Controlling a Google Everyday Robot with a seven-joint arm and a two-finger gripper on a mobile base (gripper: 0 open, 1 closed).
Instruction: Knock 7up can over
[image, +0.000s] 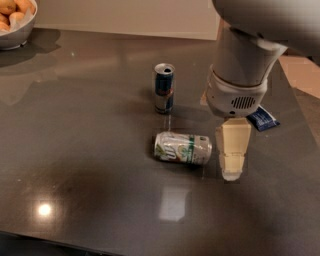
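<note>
The 7up can (182, 148), silver-white with green markings, lies on its side on the dark table (90, 150), its length running left to right. My gripper (233, 150) hangs from the big grey-white arm just right of the can, its cream fingers pointing down at the table. It holds nothing. The gripper's near finger stands a small gap away from the can's right end.
A slim blue and silver can (163, 88) stands upright behind the fallen can. A small blue packet (263, 119) lies at the right behind the arm. A bowl of fruit (15, 22) sits at the far left corner. The table's right edge is near the arm.
</note>
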